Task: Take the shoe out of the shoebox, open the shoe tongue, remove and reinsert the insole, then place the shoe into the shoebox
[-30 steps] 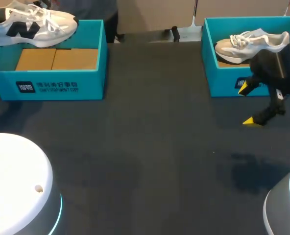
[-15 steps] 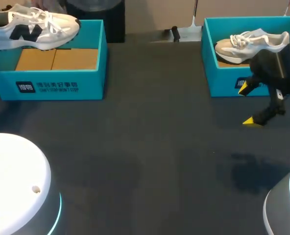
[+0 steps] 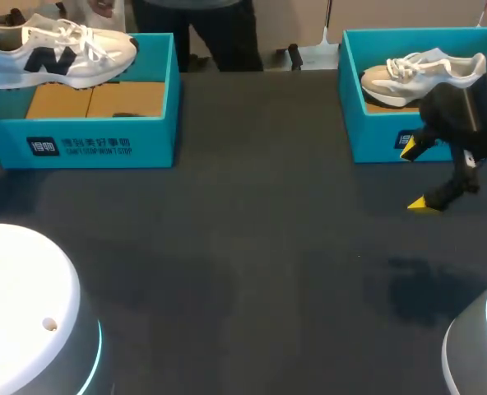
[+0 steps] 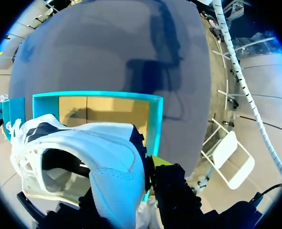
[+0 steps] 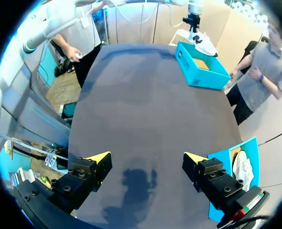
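Left-arm jaws looked clamped on the heel collar of the shoe (image 4: 84, 152): in the left wrist view one yellow tip showed outside the heel and the other finger was inside or behind it, so the left gripper (image 4: 141, 176) gripping it was my judgement. Right gripper (image 3: 416, 177) had its jaws wide apart on nothing, hanging well above the table (image 3: 252, 247) just in front of the right shoebox (image 3: 375, 144), which held a second shoe (image 3: 420, 70).

The task shoe (image 3: 62, 53) was up over the back rim of the left shoebox (image 3: 104, 136), toe toward the middle. Step in hand: putting it into the left shoebox. To do it well, lower it into the left shoebox, clear of the walls, and let go.

Hard to tell: the left gripper was nearly cut off in the head view, the tongue and insole weren't readable inside the opening, and whether the sole touched the rim couldn't be told.
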Controlling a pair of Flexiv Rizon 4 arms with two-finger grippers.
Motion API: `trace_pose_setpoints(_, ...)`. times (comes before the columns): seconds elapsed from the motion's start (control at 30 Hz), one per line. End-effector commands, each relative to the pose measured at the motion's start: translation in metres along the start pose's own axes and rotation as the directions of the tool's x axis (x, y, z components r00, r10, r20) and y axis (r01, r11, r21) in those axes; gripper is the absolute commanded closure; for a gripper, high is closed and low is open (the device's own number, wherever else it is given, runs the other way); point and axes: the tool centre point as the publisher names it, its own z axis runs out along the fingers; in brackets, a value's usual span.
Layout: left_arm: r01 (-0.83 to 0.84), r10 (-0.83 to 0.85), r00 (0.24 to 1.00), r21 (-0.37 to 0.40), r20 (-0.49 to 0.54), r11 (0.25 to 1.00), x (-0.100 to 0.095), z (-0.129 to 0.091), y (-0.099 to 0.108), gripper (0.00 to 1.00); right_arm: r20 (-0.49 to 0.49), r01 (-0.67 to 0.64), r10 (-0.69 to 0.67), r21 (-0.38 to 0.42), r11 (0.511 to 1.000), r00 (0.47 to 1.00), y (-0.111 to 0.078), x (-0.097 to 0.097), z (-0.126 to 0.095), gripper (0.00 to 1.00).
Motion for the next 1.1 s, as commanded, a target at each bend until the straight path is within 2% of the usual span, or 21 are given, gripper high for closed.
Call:
trace_pose_setpoints(0.03,-0.003,0.003,1.0,0.007,0.02,1.0,0.0,0.008,-0.001,1.0,-0.003,-0.001,0.001,0.004,1.0,1.0,0.001,-0.002,0.001,0.0)
trace_pose_setpoints(0.37,0.012,-0.012,1.0,0.002,0.018,1.0,-0.016,0.032,0.001,1.0,-0.003,-0.001,0.001,0.004,1.0,1.0,0.001,-0.002,0.001,0.0)
trace_pose_setpoints(0.43,0.02,-0.019,1.0,-0.029,0.025,0.999,-0.019,0.036,0.002,1.0,-0.003,-0.001,0.001,0.004,1.0,1.0,0.001,-0.002,0.001,0.0)
trace_pose_setpoints(0.67,-0.005,0.004,1.0,0.013,0.015,1.0,-0.021,0.06,-0.003,1.0,-0.003,-0.001,0.001,0.004,1.0,1.0,0.001,-0.002,0.001,0.0)
trace_pose_setpoints(0.93,-0.004,0.004,1.0,0.024,-0.004,1.0,-0.027,0.075,-0.012,1.0,-0.003,-0.001,0.001,0.004,1.0,1.0,0.001,-0.002,0.001,0.0)
trace_pose_setpoints(1.1,0.002,-0.002,1.0,0.038,-0.008,0.999,-0.026,0.084,-0.011,1.0,-0.003,-0.001,0.001,0.004,1.0,1.0,0.001,-0.002,0.001,0.0)
